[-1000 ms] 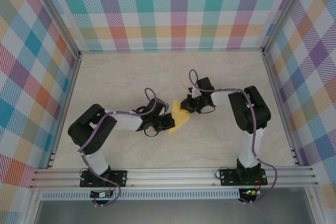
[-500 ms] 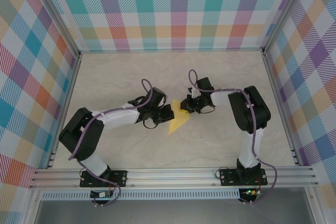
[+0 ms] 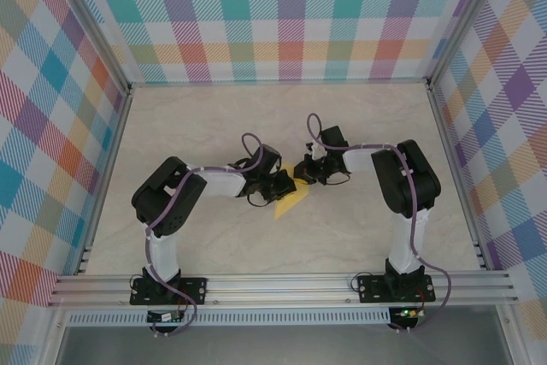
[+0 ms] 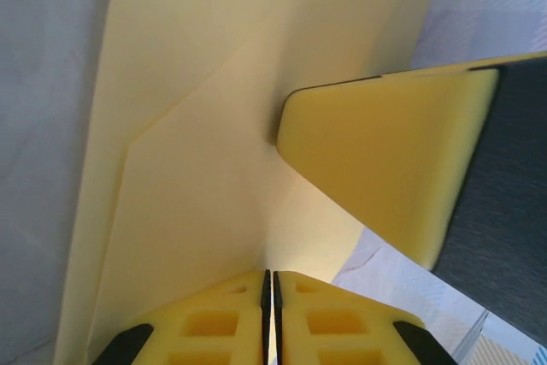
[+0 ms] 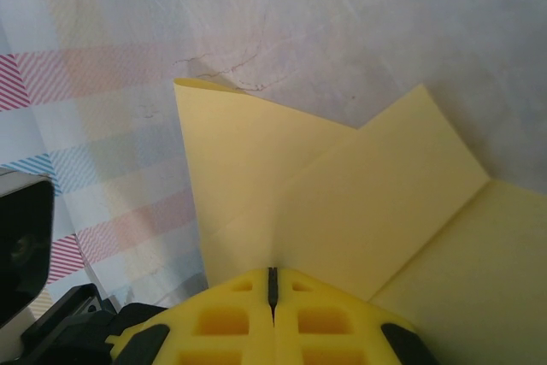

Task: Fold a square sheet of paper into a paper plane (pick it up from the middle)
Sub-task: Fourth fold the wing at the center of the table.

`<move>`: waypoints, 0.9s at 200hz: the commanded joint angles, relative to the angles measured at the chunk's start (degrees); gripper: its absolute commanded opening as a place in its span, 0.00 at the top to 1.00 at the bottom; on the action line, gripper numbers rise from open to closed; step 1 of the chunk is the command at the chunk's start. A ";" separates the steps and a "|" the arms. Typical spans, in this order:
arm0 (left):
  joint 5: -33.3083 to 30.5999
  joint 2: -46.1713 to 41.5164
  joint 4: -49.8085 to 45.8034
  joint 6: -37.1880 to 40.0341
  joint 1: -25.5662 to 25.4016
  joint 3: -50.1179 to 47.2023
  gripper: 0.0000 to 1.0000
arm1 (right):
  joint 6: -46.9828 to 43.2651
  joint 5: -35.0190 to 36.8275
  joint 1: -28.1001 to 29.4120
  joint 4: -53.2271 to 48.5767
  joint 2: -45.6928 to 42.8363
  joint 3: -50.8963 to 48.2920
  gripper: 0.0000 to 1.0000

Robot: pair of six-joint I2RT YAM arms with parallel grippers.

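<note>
**mira_k:** Where's the yellow paper (image 3: 292,203) sitting? On the overhead cam I only get a small pointed bit in the middle of the marble-look table (image 3: 367,126). It pokes out toward the near edge from under the left gripper (image 3: 280,187) and right gripper (image 3: 302,174).

**dov:** The wrist cams give way more. On the left wrist cam the paper is folded into overlapping layers with creases. The left gripper's pads are slightly open with just a narrow gap, and a crease runs right up to it. Can't tell if any paper is nipped in there. That cam also catches 1 finger pad (image 4: 376,168) of the right gripper, tip against the paper.

**mira_k:** And the right's own cam?

**dov:** Pads closed tight, paper reaching the seam, 2 flat layers on the table.
</note>
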 commanded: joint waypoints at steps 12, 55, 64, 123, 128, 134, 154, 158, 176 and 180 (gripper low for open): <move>-2.89 0.01 -2.81 -0.72 0.27 -3.46 0.90 | -1.05 6.94 0.02 -3.75 4.00 -1.56 0.96; -3.13 -3.87 -4.67 0.96 -0.02 -9.59 0.90 | -1.54 8.06 0.08 -4.80 4.30 -1.22 0.97; -3.08 -4.56 -5.55 1.58 -0.02 -10.06 0.90 | -1.60 8.31 0.00 -5.21 4.50 -0.96 0.97; 0.80 -6.35 -7.41 4.64 -0.29 -11.79 0.89 | -1.67 8.85 0.06 -5.83 4.72 -0.59 0.97; 0.79 -6.72 -7.67 4.83 -0.29 -11.97 0.89 | -1.68 8.87 0.06 -5.85 4.76 -0.51 0.97; 0.36 -7.30 -8.32 5.04 -0.29 -12.19 0.89 | -1.63 8.85 0.06 -5.81 4.70 -0.49 0.97; -2.06 -9.46 -11.07 6.08 -0.29 -12.47 0.89 | -1.59 8.78 0.04 -5.84 4.67 -0.59 0.97; -2.46 -9.93 -11.58 6.31 -0.29 -12.32 0.89 | -1.57 8.81 0.05 -5.84 4.61 -0.59 0.97; -3.95 -11.83 -12.52 6.82 -0.26 -11.53 0.89 | -1.58 8.82 0.04 -5.89 4.61 -0.55 0.97; -4.51 -12.26 -12.75 6.88 -0.28 -11.26 0.88 | -1.65 8.89 0.05 -5.98 4.66 -0.51 0.97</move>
